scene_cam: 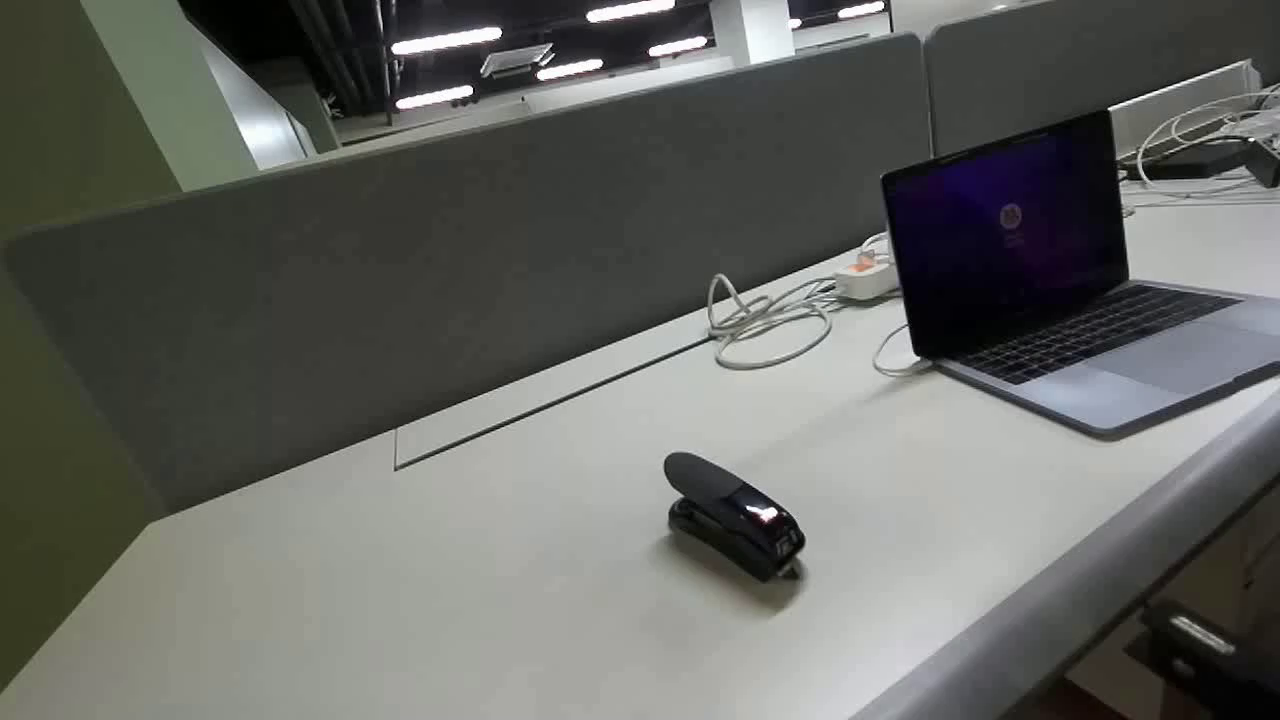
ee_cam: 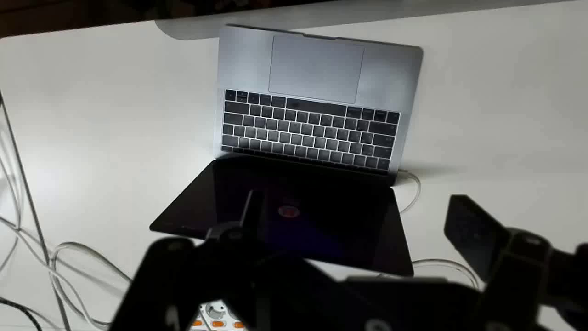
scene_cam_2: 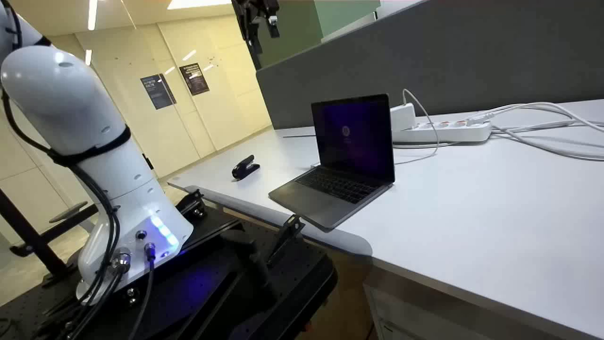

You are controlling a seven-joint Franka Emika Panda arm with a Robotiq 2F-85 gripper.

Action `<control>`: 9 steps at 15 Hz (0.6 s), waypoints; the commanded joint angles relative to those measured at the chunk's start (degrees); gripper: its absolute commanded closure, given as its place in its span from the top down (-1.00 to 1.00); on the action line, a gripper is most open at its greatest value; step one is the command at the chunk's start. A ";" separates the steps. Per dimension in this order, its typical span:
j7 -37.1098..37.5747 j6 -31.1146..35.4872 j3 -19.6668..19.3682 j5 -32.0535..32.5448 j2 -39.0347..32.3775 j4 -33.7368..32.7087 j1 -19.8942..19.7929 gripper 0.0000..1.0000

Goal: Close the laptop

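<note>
The laptop stands open on the desk, its lid raised and its dark purple screen lit; it shows in an exterior view point(scene_cam: 1180, 350), in an exterior view point(scene_cam_2: 306, 198) and in the wrist view point(ee_cam: 317, 69). Its keyboard faces up and its front edge lies along the desk's front edge. My gripper point(ee_cam: 360, 214) is open, with its black fingers wide apart and nothing between them. In the wrist view the fingers overlap the screen from above. The gripper also shows at the top of an exterior view point(scene_cam_2: 264, 35), high above the desk and apart from the laptop.
A black stapler point(scene_cam: 735, 520) lies on the desk beside the laptop. A white power strip point(scene_cam_2: 443, 132) and loose white cables point(scene_cam: 770, 325) lie behind the laptop. A cable plugs into its side. A grey partition point(scene_cam: 500, 270) runs along the desk's back.
</note>
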State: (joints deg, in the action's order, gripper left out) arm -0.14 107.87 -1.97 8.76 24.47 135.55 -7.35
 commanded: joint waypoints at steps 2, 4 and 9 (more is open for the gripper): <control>0.26 -0.17 -0.70 0.28 -0.03 0.06 0.81 1.00; 0.26 -0.17 -0.70 0.28 -0.08 0.29 0.81 1.00; 0.25 -0.17 -0.70 0.28 -0.14 0.44 0.81 1.00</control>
State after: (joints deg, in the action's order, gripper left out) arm -0.16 107.87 -1.97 8.76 24.33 136.09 -7.35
